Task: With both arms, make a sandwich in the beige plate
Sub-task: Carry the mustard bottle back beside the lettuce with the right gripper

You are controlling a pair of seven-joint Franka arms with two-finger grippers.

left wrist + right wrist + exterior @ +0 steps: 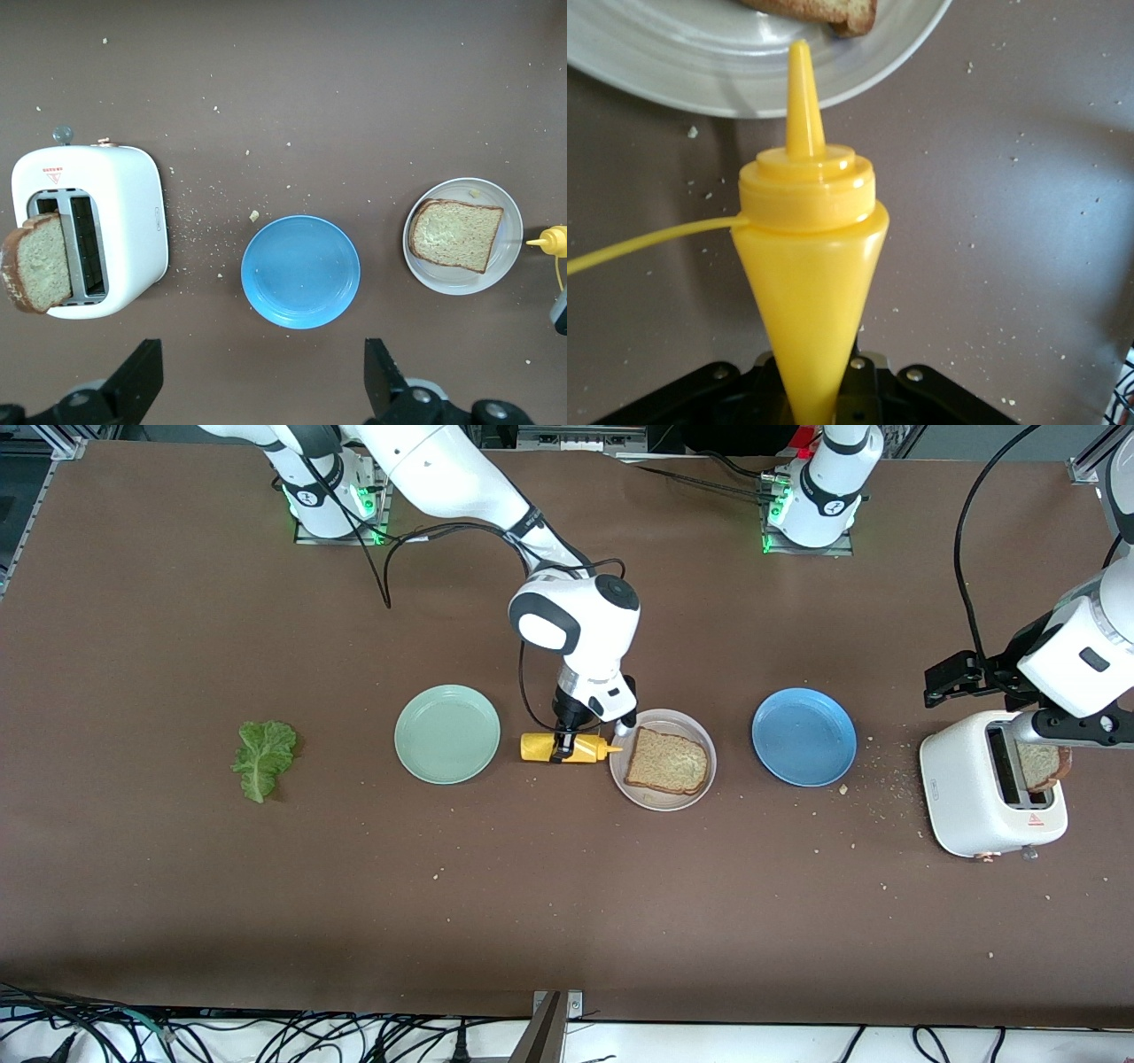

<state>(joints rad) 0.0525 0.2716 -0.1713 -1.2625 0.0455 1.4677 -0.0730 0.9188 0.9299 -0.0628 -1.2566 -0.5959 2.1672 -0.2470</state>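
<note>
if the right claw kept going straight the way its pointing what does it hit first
Likely the table beside the beige plate: the right claw holds the yellow bottle lying nozzle-first toward its rim, just short of the bread slice.

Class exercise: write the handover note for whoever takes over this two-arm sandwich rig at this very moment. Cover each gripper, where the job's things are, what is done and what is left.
Right gripper: shut on the yellow squeeze bottle, held sideways, nozzle toward the beige plate.
Left gripper: open, empty, up over the table near the toaster.
Done: one bread slice lies on the beige plate.
Left: the second slice sticks out of the toaster; the lettuce leaf lies at the right arm's end of the table. Both must still go onto the plate.
</note>
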